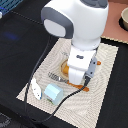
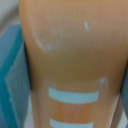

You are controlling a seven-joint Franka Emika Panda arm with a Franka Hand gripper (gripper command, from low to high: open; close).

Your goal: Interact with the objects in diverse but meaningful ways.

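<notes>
Your arm [image 1: 75,30] stands low over the middle of a pale woven mat [image 1: 42,75] spread on the dark desk [image 1: 20,40]. Its white body hides the jaws in the exterior view, so you cannot tell there how far apart they stand. The wrist view is filled by the orange bread loaf [image 2: 70,60], very close and blurred, with 2 pale slashes across it and grey-blue fingers [image 2: 12,75] flanking it; whether they press on it you cannot tell. Near the mat's front edge lie the pale blue-and-white carton [image 1: 53,93] and, just beside it, the white oblong piece [image 1: 35,88]. A pinkish board [image 1: 112,30] covers the desk's far corner.
</notes>
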